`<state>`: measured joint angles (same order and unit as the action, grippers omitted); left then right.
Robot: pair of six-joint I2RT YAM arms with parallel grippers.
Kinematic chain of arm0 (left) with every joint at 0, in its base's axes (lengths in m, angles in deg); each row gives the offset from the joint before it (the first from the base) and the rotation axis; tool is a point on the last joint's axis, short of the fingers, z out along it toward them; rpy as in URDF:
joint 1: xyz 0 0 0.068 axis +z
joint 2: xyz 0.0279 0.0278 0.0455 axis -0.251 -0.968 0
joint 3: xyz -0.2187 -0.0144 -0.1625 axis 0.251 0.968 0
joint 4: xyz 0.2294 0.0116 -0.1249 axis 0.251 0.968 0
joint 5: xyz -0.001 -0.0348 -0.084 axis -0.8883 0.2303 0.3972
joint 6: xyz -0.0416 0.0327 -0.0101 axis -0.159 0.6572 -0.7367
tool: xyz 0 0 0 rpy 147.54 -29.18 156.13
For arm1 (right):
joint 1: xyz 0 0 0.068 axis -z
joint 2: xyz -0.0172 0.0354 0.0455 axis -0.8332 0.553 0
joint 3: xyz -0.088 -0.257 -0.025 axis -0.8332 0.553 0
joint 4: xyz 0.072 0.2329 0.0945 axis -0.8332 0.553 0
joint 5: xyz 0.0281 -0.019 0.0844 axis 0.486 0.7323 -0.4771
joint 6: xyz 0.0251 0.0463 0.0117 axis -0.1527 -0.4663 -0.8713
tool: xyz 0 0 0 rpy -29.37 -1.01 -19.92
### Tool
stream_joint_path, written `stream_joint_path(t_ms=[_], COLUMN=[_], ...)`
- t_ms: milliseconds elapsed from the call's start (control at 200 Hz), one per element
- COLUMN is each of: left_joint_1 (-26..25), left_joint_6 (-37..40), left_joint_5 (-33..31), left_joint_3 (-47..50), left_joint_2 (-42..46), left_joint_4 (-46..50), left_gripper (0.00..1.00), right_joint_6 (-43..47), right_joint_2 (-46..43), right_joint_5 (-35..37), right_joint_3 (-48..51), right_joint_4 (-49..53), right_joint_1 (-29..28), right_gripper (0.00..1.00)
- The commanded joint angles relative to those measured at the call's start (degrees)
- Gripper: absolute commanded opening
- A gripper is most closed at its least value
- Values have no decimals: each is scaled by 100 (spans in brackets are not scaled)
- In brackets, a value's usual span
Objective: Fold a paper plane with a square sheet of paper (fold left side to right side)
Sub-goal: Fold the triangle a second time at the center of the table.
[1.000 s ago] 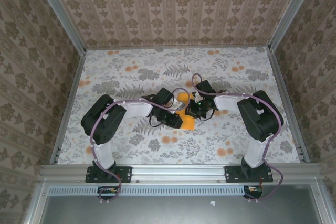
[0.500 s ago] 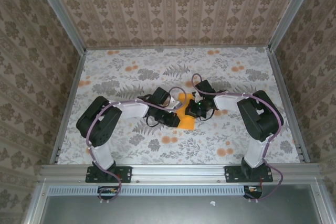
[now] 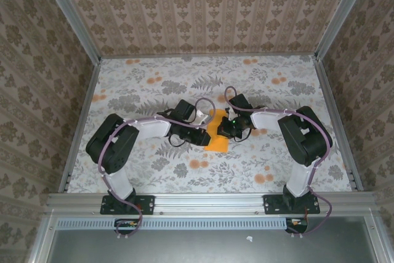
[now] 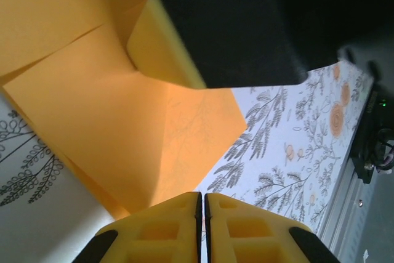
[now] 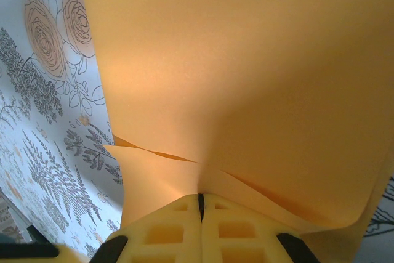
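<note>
Near edge: my two arms bolt to the aluminium rail [image 3: 209, 201] at 6 o'clock, the left base at 7 and the right base at 5.
My left pincer [image 3: 207, 136]: the pads are slightly apart. In the left wrist view this pincer [image 4: 202, 196] has the sheet just beyond its tips, so I judge that I am not pinching paper.
My right pincer [image 3: 229, 130]: this one is pressed together. In the right wrist view the pincer [image 5: 201, 198] has creases fanning out from its seam, so I take it to be nipping the same sheet.
Task's thing: the thin bright orange square sheet of paper [image 3: 217, 142] lies at the table's centre, between my two pincers and touching only the right one. It is partly lifted and bowed [image 5: 246, 60], with one flap raised [image 4: 123, 121].
Deciding relation: the sheet lies at 3 o'clock from my left pincer and at 9 o'clock from my right. Its long axis runs from 12 to 6. My left pincer is near the left side, so I judge it should carry that side over toward 3 o'clock while my right anchors.
Count: one sheet, two pincers, two arms, one cloth.
Further out: the grey-white flower-printed cloth [image 3: 154, 84] covers the table. The orange blooms at 11 and 1 o'clock are print, not paper.
Farthest: beige patterned walls [image 3: 209, 10] at 12 o'clock.
</note>
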<state>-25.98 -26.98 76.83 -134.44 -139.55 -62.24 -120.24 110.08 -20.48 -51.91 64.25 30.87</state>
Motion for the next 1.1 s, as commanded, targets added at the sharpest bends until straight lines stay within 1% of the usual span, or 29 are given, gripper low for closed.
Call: stream_joint_path(t_ms=[0, 90, 155, 165, 185, 290, 460, 710, 875, 1095], left_joint_1=[-27, -27, -24, -20, -24, -43, -110, -290, -384, -427], left_joint_6=[185, 191, 184, 185, 179, 179, 188, 232, 289, 302], left_joint_5=[-103, -288, -296, -430, -490, -570, -708, -1074, -1387, -1551], left_joint_3=[-115, -104, -96, -89, -89, -68, -7, -54, -77, -133], left_joint_2=[-183, -232, -267, -274, -291, -364, -404, -461, -461, -475], left_joint_4=[247, 260, 264, 271, 273, 273, 291, 447, 621, 739], left_gripper=[13, 13, 13, 13, 12, 11, 10, 10, 10, 10], right_joint_6=[93, 93, 102, 102, 110, 146, 353, 672, 640, 621], right_joint_2=[264, 252, 233, 230, 221, 129, -319, -846, -654, -372], right_joint_5=[358, 356, 355, 351, 345, 288, 216, 15, -189, -260], right_joint_3=[31, 40, 40, 45, 43, 63, 100, 169, 214, 24], right_joint_4=[606, 592, 591, 587, 577, 452, 283, 663, 588, 525], right_joint_1=[-32, -28, -28, -28, -28, -27, -30, -65, -201, -378], right_gripper=[4, 4, 4, 4, 4, 4, 3, 1, 0, 0])
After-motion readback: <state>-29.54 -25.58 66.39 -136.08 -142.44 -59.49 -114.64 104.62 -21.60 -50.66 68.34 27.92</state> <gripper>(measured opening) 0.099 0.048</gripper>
